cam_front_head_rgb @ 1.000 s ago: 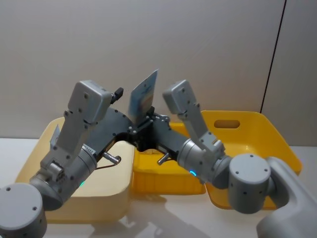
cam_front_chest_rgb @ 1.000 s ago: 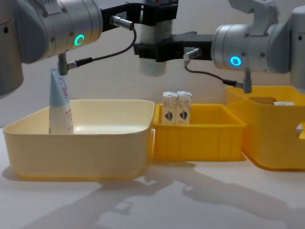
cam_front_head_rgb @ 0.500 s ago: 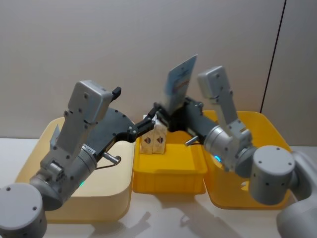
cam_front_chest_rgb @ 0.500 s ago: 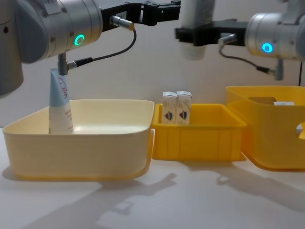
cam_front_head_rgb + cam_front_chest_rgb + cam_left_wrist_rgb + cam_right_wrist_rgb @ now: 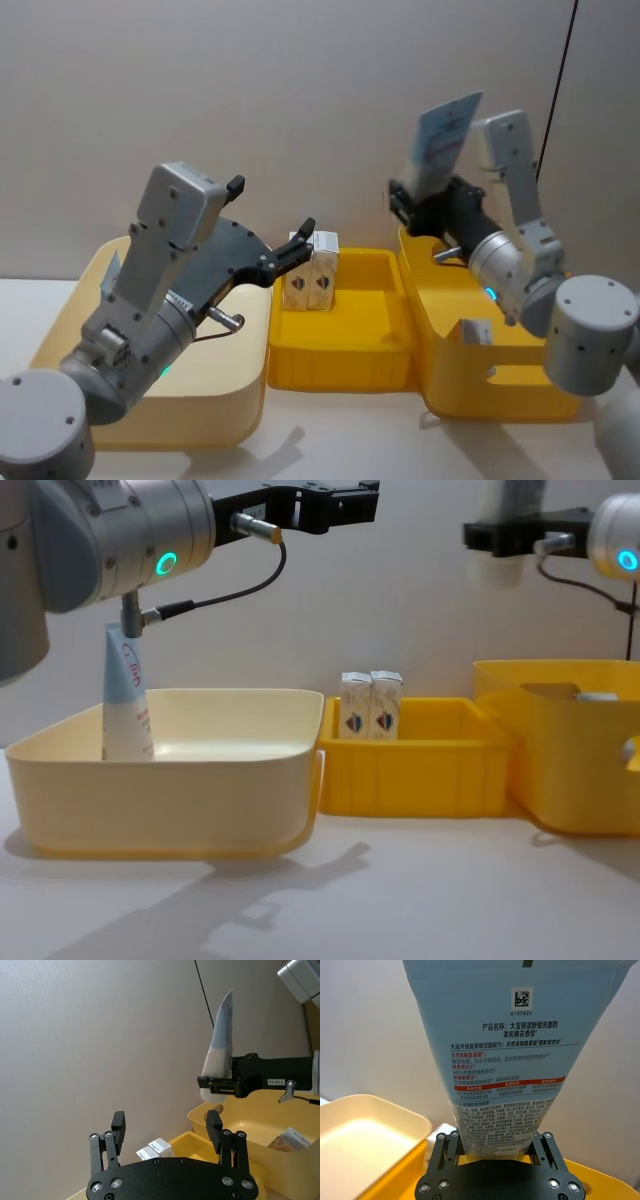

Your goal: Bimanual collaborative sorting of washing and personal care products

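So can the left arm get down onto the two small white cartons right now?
Probably yes: the left tool is open and empty just above the cartons, which stand uncovered in the middle bin; the right tool is off to the side.

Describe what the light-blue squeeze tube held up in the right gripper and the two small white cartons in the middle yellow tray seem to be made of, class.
Light-blue squeeze tube, held in the right gripper: probably soft plastic with a smooth satin finish, flat at its crimped end, text printed straight on it.
Small white cartons: likely matte printed cardboard, judging by sharp folded edges and flat faces.

Lab-like test setup: bare grey wall, plain white tabletop, yellow sorting bins.
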Robot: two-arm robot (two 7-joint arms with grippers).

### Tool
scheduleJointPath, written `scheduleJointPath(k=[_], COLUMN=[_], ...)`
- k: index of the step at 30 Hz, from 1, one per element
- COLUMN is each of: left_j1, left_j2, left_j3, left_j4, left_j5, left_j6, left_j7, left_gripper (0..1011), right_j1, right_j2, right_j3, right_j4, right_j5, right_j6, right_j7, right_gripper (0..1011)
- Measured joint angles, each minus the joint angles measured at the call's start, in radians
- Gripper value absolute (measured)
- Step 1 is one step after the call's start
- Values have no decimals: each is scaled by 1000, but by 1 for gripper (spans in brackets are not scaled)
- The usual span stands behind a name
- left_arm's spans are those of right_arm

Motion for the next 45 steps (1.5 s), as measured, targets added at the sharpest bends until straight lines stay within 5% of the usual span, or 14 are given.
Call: scheduleJointPath(k=[9,22,28,31,40,45], left_j1=[0,0,0,0,0,0], left_j2=[0,0,0,0,0,0], left_j3=[0,0,0,0,0,0], left_j4=[0,0,0,0,0,0], left_j5=[0,0,0,0,0,0], left_j6=[0,0,0,0,0,0], left_j7=[0,0,0,0,0,0], left_gripper=[1003,1003,1003,1003,1003,1003], right_j1=[41,169,286,381,500,543], right_j2=[5,0,-16,-31,-50,-57], right_j3=[44,76,74,43,5,-9], right_j4=[71,302,522,701,928,1011], right_j5=[-15,-36,-44,-28,-1,9], right_j6=[48,124,111,73,19,2], right_j7=[-63,-99,-81,-66,-46,-39], right_gripper=[577,577,635,725,986,1001])
